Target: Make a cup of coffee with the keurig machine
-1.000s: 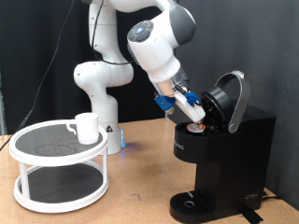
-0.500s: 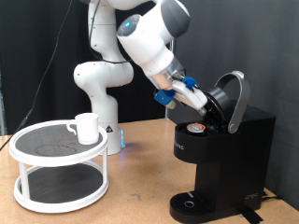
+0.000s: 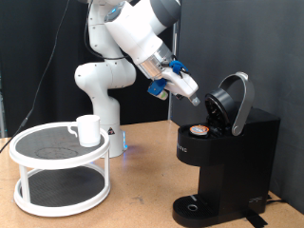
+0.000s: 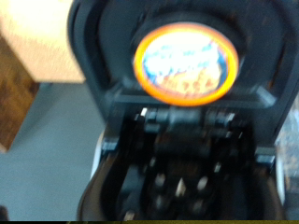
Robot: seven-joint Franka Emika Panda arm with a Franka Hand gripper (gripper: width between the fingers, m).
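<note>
My claw (image 3: 193, 92) hangs empty above the coffee maker (image 3: 228, 161) — lid up, pod (image 4: 185, 63) seated — and the claw is open; the cup (image 3: 88, 129) sits on the white stand (image 3: 59, 193).

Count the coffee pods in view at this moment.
1: the coffee pod sits in the open holder of the keurig machine, also visible in the wrist view. The gripper holds none. Others could be hidden.

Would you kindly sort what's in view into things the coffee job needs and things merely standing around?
Job:
keurig machine, lid up
coffee pod seated in it
cup on the stand
tool, above the pod

Standing around:
white two-tier stand
wooden table
</note>
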